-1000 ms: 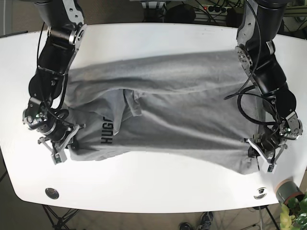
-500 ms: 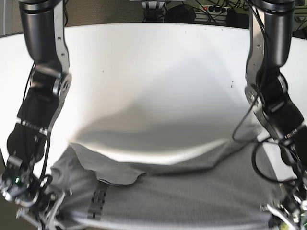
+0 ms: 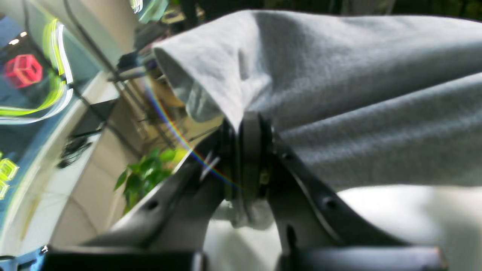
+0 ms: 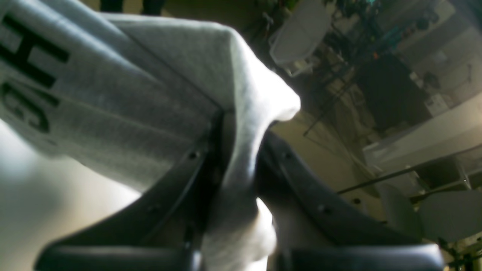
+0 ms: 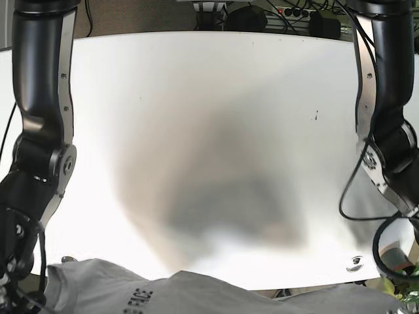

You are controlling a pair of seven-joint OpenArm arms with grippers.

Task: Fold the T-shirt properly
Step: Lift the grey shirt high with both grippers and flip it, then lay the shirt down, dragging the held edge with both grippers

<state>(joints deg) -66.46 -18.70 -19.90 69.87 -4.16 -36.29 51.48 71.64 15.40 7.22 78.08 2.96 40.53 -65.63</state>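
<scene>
A white table [image 5: 216,118] fills the room's foreground; cables [image 5: 298,12] lie behind.

Printed lettering, black on grey: we find it only on the T-shirt [image 4: 113,98].

Right wrist view: we read a large block "H" at the upper left edge of the cloth, cut by the picture's border, and below it a second, rounded letter, which we take for a "U" or a "G"; we cannot tell which. Both run sideways down the fabric.

Base view: on the same T-shirt [image 5: 196,296], at the bottom edge, we see a short vertical row of dark letters, blurred and partly cropped; we cannot read them with any certainty.

Left wrist view: we find no lettering on the cloth.
</scene>
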